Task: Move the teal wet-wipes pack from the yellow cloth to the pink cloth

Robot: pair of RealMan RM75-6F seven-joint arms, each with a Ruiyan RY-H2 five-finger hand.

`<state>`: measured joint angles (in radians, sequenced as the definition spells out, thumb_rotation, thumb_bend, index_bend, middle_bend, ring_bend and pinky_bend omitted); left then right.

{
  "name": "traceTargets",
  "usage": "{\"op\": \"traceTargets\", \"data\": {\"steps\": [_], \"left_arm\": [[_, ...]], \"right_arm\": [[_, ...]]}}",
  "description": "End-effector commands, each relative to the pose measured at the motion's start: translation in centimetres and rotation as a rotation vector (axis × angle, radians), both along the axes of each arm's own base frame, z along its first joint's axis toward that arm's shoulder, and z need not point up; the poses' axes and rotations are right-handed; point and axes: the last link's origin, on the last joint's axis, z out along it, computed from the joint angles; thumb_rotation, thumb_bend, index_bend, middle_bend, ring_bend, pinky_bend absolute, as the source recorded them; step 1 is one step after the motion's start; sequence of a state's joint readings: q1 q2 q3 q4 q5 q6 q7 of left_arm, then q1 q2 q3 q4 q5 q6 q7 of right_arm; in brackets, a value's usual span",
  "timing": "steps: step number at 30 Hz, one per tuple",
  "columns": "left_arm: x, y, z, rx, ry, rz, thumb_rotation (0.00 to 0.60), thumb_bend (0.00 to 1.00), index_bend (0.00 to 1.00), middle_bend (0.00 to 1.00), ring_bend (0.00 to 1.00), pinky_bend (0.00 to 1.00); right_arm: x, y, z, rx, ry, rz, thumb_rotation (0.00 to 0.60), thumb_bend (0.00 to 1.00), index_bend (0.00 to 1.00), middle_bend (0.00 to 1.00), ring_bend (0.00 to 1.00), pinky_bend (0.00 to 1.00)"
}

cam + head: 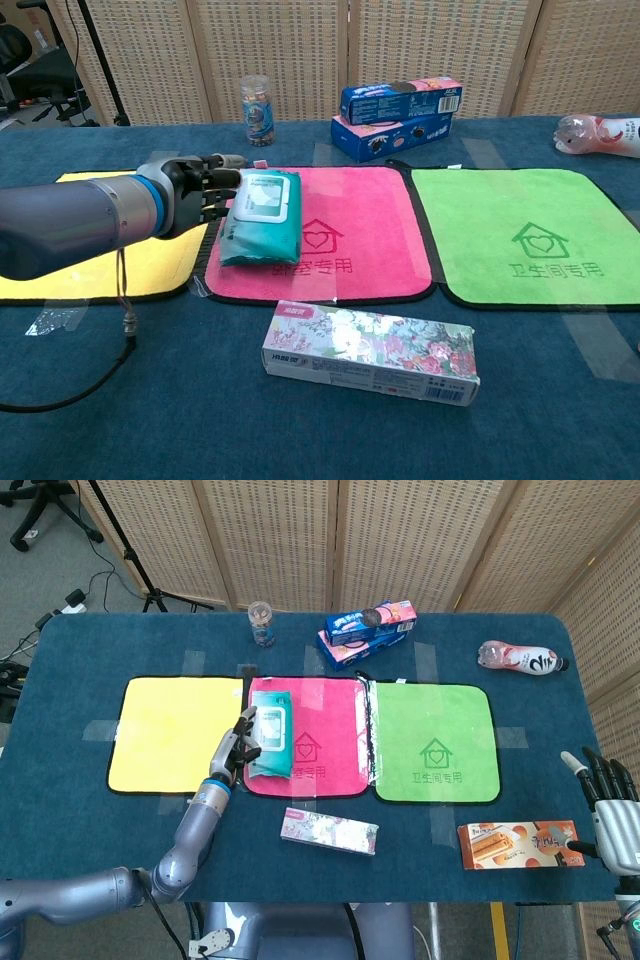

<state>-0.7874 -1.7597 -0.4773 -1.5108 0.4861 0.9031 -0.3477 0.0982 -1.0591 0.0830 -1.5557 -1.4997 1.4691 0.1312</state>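
The teal wet-wipes pack (268, 742) (260, 215) is lying on the left part of the pink cloth (325, 720) (360, 225), lengthwise, its white flap facing up. The left hand (237, 750) (192, 192) is pressing flat against the pack's left side, fingers extended along it and not wrapped around it, so the hand is holding nothing. Just to the left, the yellow cloth (170, 730) (150, 265) is lying bare under the left forearm. A green cloth (435, 742) (525, 235) is sitting just right of the pink one. In front of the cloths, a flowery box (330, 832) (370, 352) is resting on the blue surface (80, 670) (150, 420). The right hand (612, 810) is hovering at the far right edge with fingers spread apart and empty, near an orange snack box (520, 844).
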Motion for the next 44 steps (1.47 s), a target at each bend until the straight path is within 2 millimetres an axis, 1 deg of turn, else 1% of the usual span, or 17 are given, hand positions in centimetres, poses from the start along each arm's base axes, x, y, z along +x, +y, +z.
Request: {"op": "traceTargets", "data": {"steps": [1, 12, 15, 18, 19, 20, 21, 23, 24, 26, 27, 28, 29, 32, 36, 39, 44], "left_arm": [[1.4, 0.2, -0.8, -0.001, 0.01, -0.031, 0.6, 1.0, 0.0, 0.0, 0.0, 0.0], [4.2, 0.2, -2.3, -0.046, 0.015, -0.075, 0.6, 1.0, 0.0, 0.0, 0.0, 0.0], [4.4, 0.0, -2.1, -0.061, 0.025, -0.087, 0.6, 1.0, 0.0, 0.0, 0.0, 0.0], [2.9, -0.2, 0.1, -0.006, 0.116, -0.142, 0.6, 1.0, 0.0, 0.0, 0.0, 0.0], [1.9, -0.2, 1.4, 0.045, 0.163, -0.16, 0.6, 0.99, 0.0, 0.0, 0.0, 0.0], [1.4, -0.4, 2.1, 0.071, 0.182, -0.17, 0.6, 0.97, 0.0, 0.0, 0.0, 0.0], [0.7, -0.5, 3.0, 0.11, 0.215, -0.178, 0.6, 0.92, 0.0, 0.0, 0.0, 0.0], [-1.2, -0.6, 5.5, 0.182, 0.304, -0.208, 0.6, 0.77, 0.0, 0.0, 0.0, 0.0], [-2.3, -0.8, 6.8, 0.207, 0.36, -0.223, 0.6, 0.64, 0.0, 0.0, 0.0, 0.0], [-3.8, -1.2, 8.4, 0.231, 0.435, -0.242, 0.6, 0.37, 0.0, 0.0, 0.0, 0.0], [-4.6, -1.5, 9.4, 0.243, 0.483, -0.254, 0.6, 0.19, 0.0, 0.0, 0.0, 0.0], [-5.9, -1.9, 10.8, 0.264, 0.565, -0.274, 0.6, 0.07, 0.0, 0.0, 0.0, 0.0], [-6.7, -2.4, 11.7, 0.277, 0.614, -0.291, 0.6, 0.02, 0.0, 0.0, 0.0, 0.0], [-9.5, -3.8, 14.7, 0.342, 0.806, -0.341, 0.6, 0.0, 0.0, 0.0, 0.0, 0.0], [-11.6, -5.5, 16.7, 0.378, 0.919, -0.375, 0.6, 0.0, 0.0, 0.0, 0.0, 0.0], [-14.9, -8.5, 19.2, 0.41, 1.027, -0.376, 0.6, 0.0, 0.0, 0.0, 0.0, 0.0], [-17.4, -11.7, 20.3, 0.419, 1.049, -0.377, 0.6, 0.0, 0.0, 0.0, 0.0, 0.0]], "right_arm": [[-0.1, -0.1, 0.0, 0.003, -0.002, -0.004, 0.6, 0.0, 0.09, 0.0, 0.0, 0.0], [-0.1, -0.2, 0.1, 0.003, -0.008, -0.001, 0.6, 0.0, 0.09, 0.0, 0.0, 0.0], [-0.1, -0.2, 0.1, 0.004, -0.007, -0.002, 0.6, 0.0, 0.09, 0.0, 0.0, 0.0], [0.0, -0.1, 0.1, 0.002, -0.007, 0.0, 0.6, 0.0, 0.09, 0.0, 0.0, 0.0], [0.0, -0.1, 0.1, 0.001, -0.008, 0.001, 0.6, 0.0, 0.09, 0.0, 0.0, 0.0], [0.0, -0.1, 0.1, 0.0, -0.009, 0.001, 0.6, 0.0, 0.09, 0.0, 0.0, 0.0], [0.0, -0.1, 0.2, -0.001, -0.009, 0.002, 0.6, 0.0, 0.09, 0.0, 0.0, 0.0], [0.1, 0.1, 0.1, 0.0, -0.01, 0.005, 0.6, 0.0, 0.09, 0.0, 0.0, 0.0], [0.2, 0.1, 0.1, 0.001, -0.01, 0.008, 0.6, 0.0, 0.09, 0.0, 0.0, 0.0], [0.3, 0.2, 0.0, 0.003, -0.007, 0.012, 0.6, 0.0, 0.09, 0.0, 0.0, 0.0], [0.3, 0.2, 0.0, 0.004, -0.006, 0.015, 0.6, 0.0, 0.09, 0.0, 0.0, 0.0], [0.4, 0.3, -0.1, 0.005, -0.004, 0.02, 0.6, 0.0, 0.09, 0.0, 0.0, 0.0], [0.5, 0.3, -0.1, 0.005, -0.003, 0.022, 0.6, 0.0, 0.09, 0.0, 0.0, 0.0], [0.6, 0.4, -0.2, 0.003, 0.0, 0.027, 0.6, 0.0, 0.09, 0.0, 0.0, 0.0], [0.7, 0.5, -0.2, -0.002, -0.001, 0.031, 0.6, 0.0, 0.09, 0.0, 0.0, 0.0], [0.8, 0.6, -0.1, -0.014, -0.004, 0.04, 0.6, 0.0, 0.09, 0.0, 0.0, 0.0], [0.9, 0.8, -0.1, -0.019, -0.002, 0.046, 0.6, 0.0, 0.09, 0.0, 0.0, 0.0]]}}
